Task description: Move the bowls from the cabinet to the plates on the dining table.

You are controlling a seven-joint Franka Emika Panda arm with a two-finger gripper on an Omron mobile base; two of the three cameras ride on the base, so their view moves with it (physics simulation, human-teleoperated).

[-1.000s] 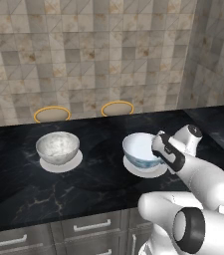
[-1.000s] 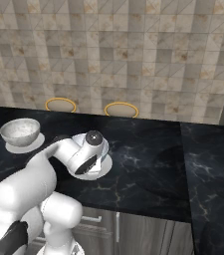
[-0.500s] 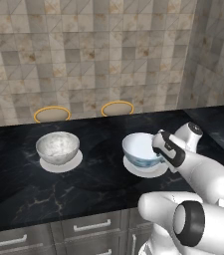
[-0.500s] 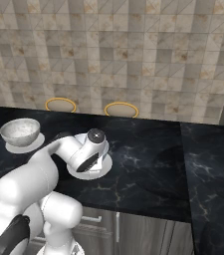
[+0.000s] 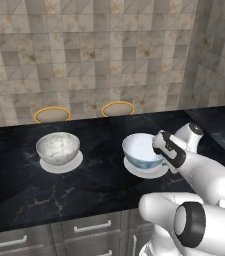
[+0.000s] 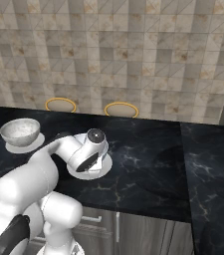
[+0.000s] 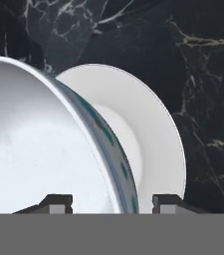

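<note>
Both bowls sit on plates; the gripper (image 7: pixel 107 201), spread astride the patterned bowl (image 5: pixel 141 150)'s rim, should lift straight up without nudging it.

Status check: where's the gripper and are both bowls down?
Gripper open, fingertips straddling patterned bowl's rim. That bowl sits on its plate. Marbled bowl on the other plate. Nothing in the way.

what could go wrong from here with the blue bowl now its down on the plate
1. The gripper straddles the blue-patterned bowl's rim, one fingertip inside and one outside; pulling away sideways rather than straight off could drag or tip it.
2. The bowl seems to sit toward one side of its plate, so a nudge might slide it onto the dining table.
3. A wide arm swing could clip the marbled bowl.
</note>
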